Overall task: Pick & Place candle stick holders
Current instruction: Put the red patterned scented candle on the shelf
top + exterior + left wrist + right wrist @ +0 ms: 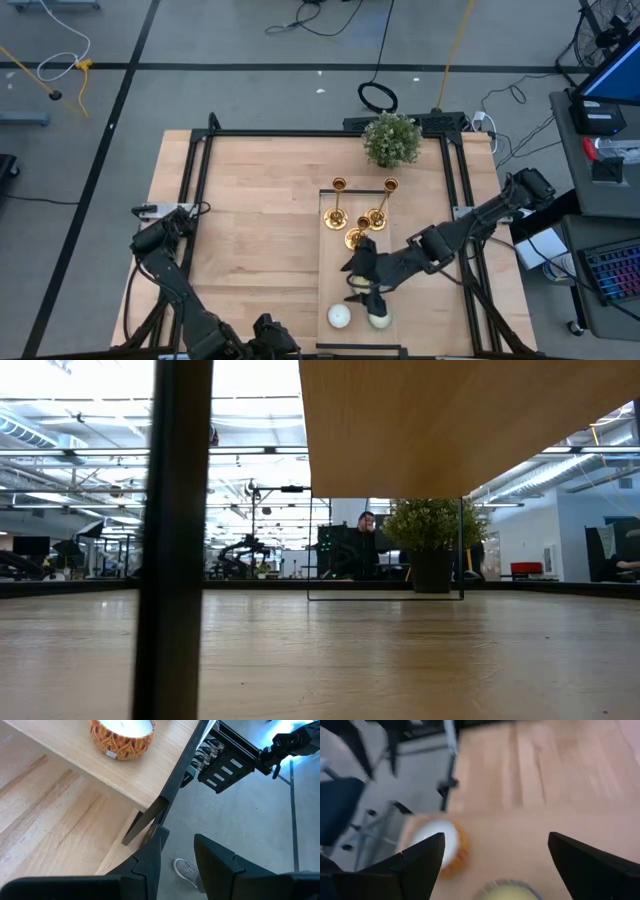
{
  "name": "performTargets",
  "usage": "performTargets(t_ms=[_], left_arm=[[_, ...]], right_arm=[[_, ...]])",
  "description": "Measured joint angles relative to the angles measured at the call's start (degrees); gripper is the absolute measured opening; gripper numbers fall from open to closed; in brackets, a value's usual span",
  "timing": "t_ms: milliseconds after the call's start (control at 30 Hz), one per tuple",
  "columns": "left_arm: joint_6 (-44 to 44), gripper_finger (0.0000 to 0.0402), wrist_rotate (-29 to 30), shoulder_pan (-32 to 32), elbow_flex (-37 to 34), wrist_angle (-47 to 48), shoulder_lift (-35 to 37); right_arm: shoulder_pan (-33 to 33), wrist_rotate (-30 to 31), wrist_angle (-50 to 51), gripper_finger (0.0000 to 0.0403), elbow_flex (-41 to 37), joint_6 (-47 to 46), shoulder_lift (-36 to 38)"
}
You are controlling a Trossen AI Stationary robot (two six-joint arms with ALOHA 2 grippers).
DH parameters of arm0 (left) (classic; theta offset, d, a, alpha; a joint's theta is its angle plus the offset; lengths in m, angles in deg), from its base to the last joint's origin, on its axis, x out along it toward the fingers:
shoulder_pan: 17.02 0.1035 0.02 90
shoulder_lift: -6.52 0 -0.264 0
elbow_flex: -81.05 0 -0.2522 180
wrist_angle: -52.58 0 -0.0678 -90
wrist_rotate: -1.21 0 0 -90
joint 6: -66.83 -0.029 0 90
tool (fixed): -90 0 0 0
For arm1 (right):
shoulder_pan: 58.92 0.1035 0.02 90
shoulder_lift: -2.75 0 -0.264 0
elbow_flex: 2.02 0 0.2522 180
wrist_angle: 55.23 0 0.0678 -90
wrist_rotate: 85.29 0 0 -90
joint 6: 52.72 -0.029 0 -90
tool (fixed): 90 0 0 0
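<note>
3 candle stick holders (361, 215) stand upright (stems vertical).

I see the right arm stretched in from the right edge, elbow bent, right gripper (362, 283) low over the table's near middle, fingers spread wide. Left arm folded at the near-left corner, left gripper (177, 852) past the table edge, fingers slightly apart

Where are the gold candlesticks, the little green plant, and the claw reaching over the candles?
candle stick holders (338, 203): high view, stem of the left one.
plant (391, 139): high view, its leaves.
right gripper (492, 865): right wrist view, between its open fingertips.
</note>
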Motion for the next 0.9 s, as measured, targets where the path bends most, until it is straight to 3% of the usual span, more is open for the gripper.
performTargets(t_ms=[500, 700, 900], left_arm=[[0.4, 0.0122, 0.1, -0.1, 0.0, 0.0, 0.0], [0.4, 0.0122, 0.1, 0.2, 0.0, 0.0, 0.0], [0.4, 0.0122, 0.1, 0.3, 0.0, 0.0, 0.0]], right_arm=[[-1.6, -3.0, -27.8, 0.0352, 0.0, 1.2, 0.0], [-1.3, -9.3, -31.7, 0.0352, 0.0, -2.9, 0.0], [0.8, -9.5, -32.4, 0.0352, 0.0, -3.2, 0.0]])
